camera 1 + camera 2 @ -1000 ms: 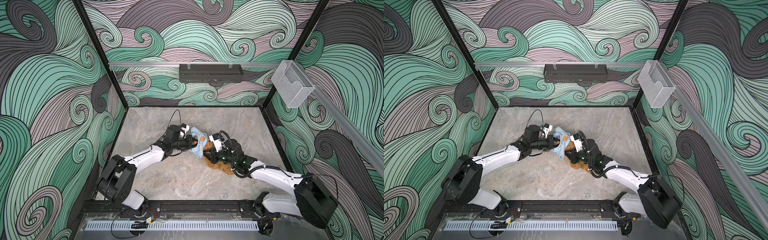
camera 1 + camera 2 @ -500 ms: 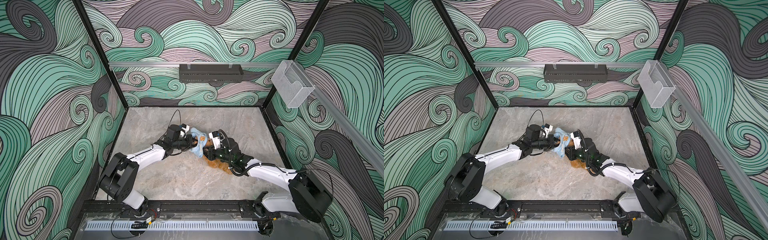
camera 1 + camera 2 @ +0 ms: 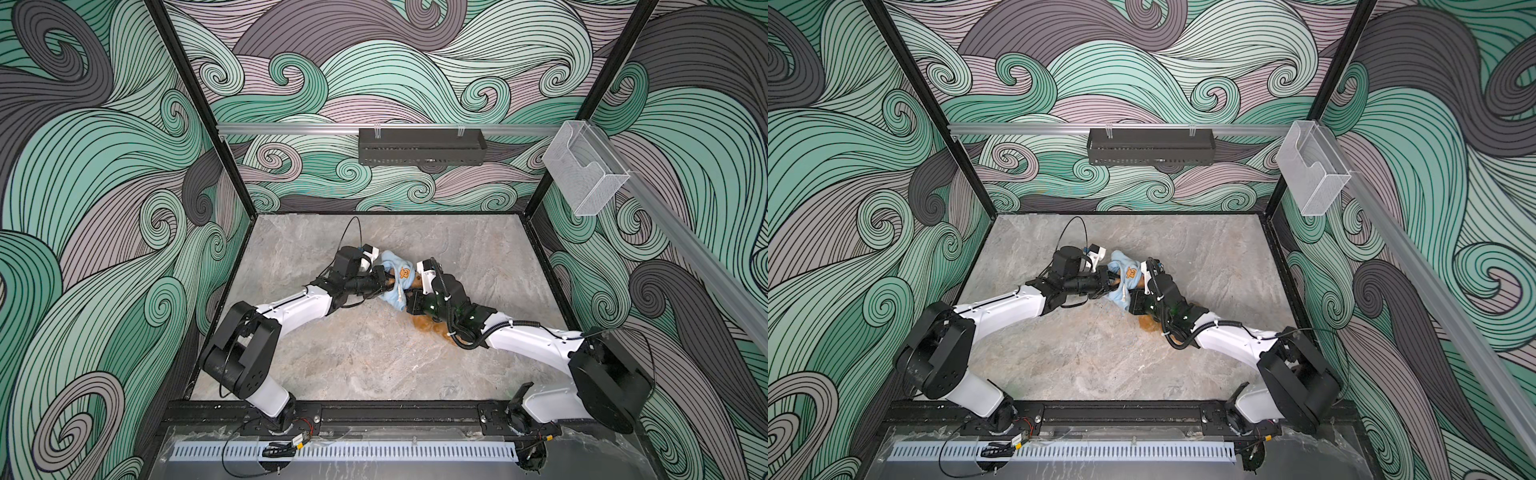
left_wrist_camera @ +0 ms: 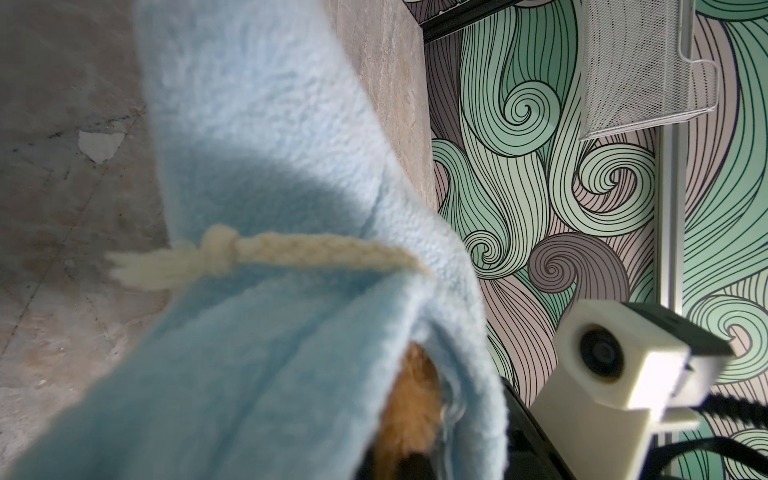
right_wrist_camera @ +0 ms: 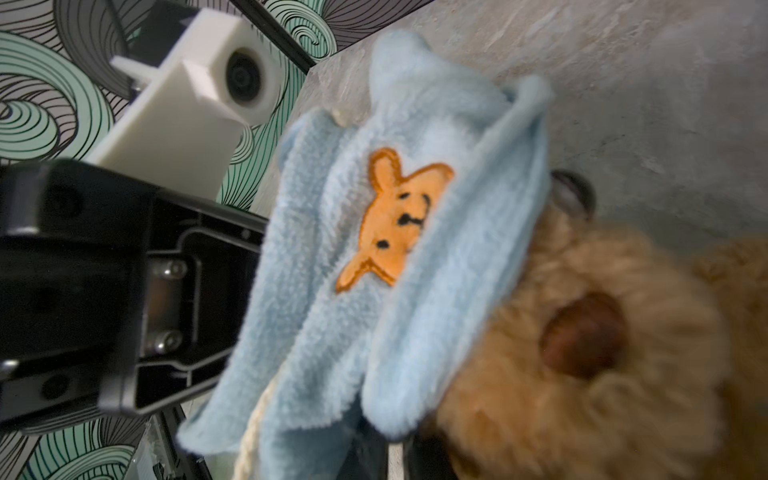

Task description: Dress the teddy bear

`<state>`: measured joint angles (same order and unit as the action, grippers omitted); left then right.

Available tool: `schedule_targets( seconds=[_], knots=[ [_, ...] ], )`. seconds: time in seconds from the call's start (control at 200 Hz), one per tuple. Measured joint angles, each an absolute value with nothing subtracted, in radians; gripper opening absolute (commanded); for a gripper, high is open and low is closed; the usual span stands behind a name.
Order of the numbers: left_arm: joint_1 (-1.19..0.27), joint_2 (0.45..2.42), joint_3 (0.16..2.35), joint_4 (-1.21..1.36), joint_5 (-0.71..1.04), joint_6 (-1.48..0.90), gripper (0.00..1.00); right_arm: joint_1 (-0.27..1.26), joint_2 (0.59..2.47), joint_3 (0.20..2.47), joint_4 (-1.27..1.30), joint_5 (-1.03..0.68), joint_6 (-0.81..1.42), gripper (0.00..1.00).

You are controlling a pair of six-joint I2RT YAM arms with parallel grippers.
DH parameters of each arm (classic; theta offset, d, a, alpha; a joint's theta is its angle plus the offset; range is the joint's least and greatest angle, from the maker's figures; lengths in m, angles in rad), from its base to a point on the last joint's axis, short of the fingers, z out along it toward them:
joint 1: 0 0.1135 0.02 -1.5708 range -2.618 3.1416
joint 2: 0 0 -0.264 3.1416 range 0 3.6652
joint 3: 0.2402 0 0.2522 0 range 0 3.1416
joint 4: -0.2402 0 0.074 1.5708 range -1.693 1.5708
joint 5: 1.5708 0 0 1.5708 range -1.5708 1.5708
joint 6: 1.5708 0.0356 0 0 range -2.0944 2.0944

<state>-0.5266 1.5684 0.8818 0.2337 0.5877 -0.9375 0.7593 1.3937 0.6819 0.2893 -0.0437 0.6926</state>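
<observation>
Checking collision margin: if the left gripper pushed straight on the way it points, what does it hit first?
The light-blue garment: it hangs right at the left gripper tip. The teddy bear fur shows just under the cloth, so it likely comes next, though depth is hard to judge.

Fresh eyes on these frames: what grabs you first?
A light-blue garment with an orange bear patch, bunched in the middle of the table where the left arm and right arm meet. Half under it, the teddy bear looms in the right wrist view, golden-brown fur and dark nose. Around everything, loud green swirl-patterned walls.
</observation>
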Motion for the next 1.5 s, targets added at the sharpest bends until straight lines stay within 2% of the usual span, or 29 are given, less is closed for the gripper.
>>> schedule_targets(
  seconds=[0.09, 0.41, 0.545, 0.91, 0.98, 1.086, 1.151, 1.326, 1.501],
  knots=[
    [-0.527, 1.568, 0.882, 0.233, 0.589, -0.944, 0.0, 0.765, 1.36, 0.643, 0.304, -0.002, 0.713, 0.0],
    [-0.536, 1.562, 0.882, 0.21, 0.614, -0.912, 0.0, 0.759, 1.278, 0.55, 0.347, 0.025, 0.717, 0.0],
    [-0.518, 1.532, 0.881, 0.19, 0.623, -0.902, 0.0, 0.689, 1.261, 0.493, 0.308, 0.044, 0.715, 0.0],
    [-0.515, 1.528, 0.88, 0.175, 0.67, -0.863, 0.0, 0.596, 1.25, 0.482, 0.299, -0.088, 0.66, 0.0],
    [-0.515, 1.528, 0.88, 0.16, 0.677, -0.815, 0.0, 0.568, 1.267, 0.492, 0.295, -0.134, 0.658, 0.07],
    [-0.513, 1.528, 0.88, 0.13, 0.678, -0.7, 0.0, 0.537, 1.283, 0.497, 0.293, -0.212, 0.606, 0.25],
    [-0.509, 1.528, 0.88, 0.123, 0.682, -0.623, 0.0, 0.515, 1.281, 0.504, 0.266, -0.272, 0.543, 0.32],
    [-0.503, 1.528, 0.88, 0.142, 0.671, -0.375, 0.0, 0.467, 1.225, 0.598, 0.071, -0.417, 0.377, 0.43],
    [-0.503, 1.5, 0.858, 0.173, 0.655, -0.081, 0.0, 0.348, 1.142, 0.703, -0.015, -0.567, 0.372, 0.52]
  ],
)
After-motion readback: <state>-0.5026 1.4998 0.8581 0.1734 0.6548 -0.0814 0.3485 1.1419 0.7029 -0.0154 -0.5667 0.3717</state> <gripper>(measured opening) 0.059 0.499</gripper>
